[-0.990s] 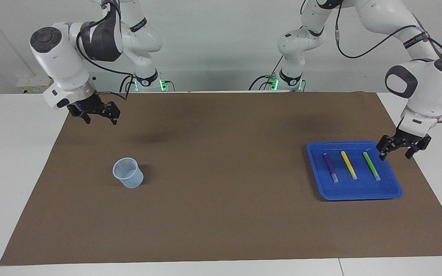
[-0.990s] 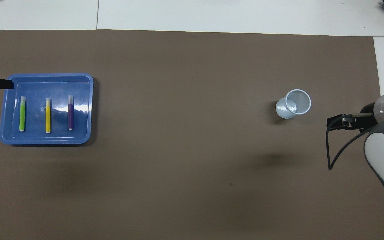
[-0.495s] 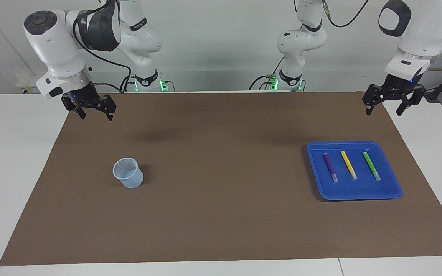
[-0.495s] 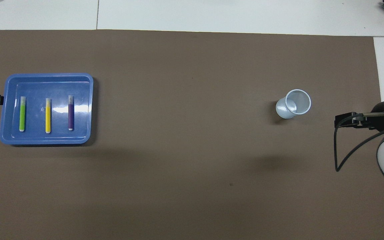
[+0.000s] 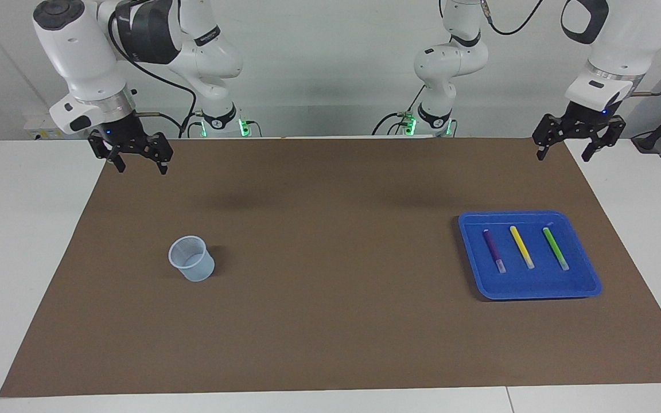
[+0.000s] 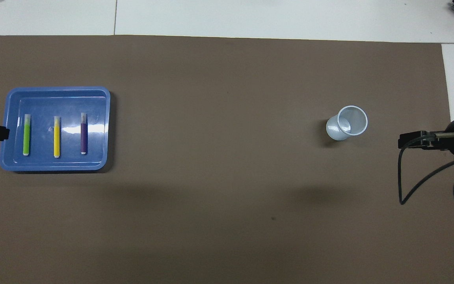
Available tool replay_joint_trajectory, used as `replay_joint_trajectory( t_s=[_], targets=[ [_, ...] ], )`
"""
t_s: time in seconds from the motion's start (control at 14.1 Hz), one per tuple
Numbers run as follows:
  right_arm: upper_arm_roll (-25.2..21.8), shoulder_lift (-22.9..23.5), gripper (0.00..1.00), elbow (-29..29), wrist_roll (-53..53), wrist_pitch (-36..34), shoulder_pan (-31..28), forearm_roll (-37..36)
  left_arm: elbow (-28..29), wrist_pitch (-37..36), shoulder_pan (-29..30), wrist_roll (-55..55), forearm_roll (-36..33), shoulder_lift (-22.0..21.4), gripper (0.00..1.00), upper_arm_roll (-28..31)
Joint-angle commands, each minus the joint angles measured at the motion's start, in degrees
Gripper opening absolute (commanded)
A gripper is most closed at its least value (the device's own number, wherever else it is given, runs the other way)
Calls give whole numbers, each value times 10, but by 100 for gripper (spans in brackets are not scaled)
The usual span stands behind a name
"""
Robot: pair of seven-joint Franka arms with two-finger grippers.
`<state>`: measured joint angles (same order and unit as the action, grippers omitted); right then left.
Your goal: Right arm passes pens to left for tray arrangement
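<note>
The blue tray [image 5: 537, 288] lies on the brown mat toward the left arm's end. Three pens rest in it side by side, apart from each other: purple [image 5: 492, 248], yellow [image 5: 521, 245] and green [image 5: 554, 246]. From overhead the tray [image 6: 57, 89] holds the green pen [image 6: 26, 136], yellow pen [image 6: 56, 136] and purple pen [image 6: 84, 134]. My left gripper [image 5: 563, 154] hangs open and empty, high over the tray's outer edge, well clear of the tray. My right gripper [image 5: 140, 166] is open and empty too, raised over the mat's side at the right arm's end.
A small translucent bluish cup [image 5: 191, 258] stands empty on the mat toward the right arm's end, also seen from overhead as the cup [image 6: 347, 123]. The brown mat [image 5: 330, 229] covers most of the white table.
My left gripper has risen from beside the tray's corner and drawn back toward its base. My right gripper has lifted a little. Pens, tray and cup have not moved.
</note>
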<state>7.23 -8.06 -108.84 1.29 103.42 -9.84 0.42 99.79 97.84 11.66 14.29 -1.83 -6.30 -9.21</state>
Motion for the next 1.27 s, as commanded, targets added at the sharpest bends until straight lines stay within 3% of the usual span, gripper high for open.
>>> replay_joint_trajectory(
  t_s=[0.0, 0.14, 0.21, 0.28, 0.49, 1.2],
  targets=[
    [1, -1, 100, 5, -9, -2, -5, 30, -5, -36, -5, -2, -2, -13, 100, 1],
    [1, -2, 100, 5, -10, -3, -5, 29, -27, -50, -6, -1, 7, 0, 100, -1],
    [1, -4, 100, 6, -10, -2, -5, 30, -38, -67, -5, -3, 43, 1, 100, 1],
    [1, -16, 100, 6, -10, -3, -4, 30, -42, -79, -1, -4, 74, 3, 100, 3],
    [1, -74, 100, 5, -9, -11, -4, 30, -43, -89, 1, -42, 82, 3, 100, 2],
    [-1, -76, 100, 5, -11, -32, -4, 30, -31, -84, 4, -58, 76, -5, 100, 1]
  ],
)
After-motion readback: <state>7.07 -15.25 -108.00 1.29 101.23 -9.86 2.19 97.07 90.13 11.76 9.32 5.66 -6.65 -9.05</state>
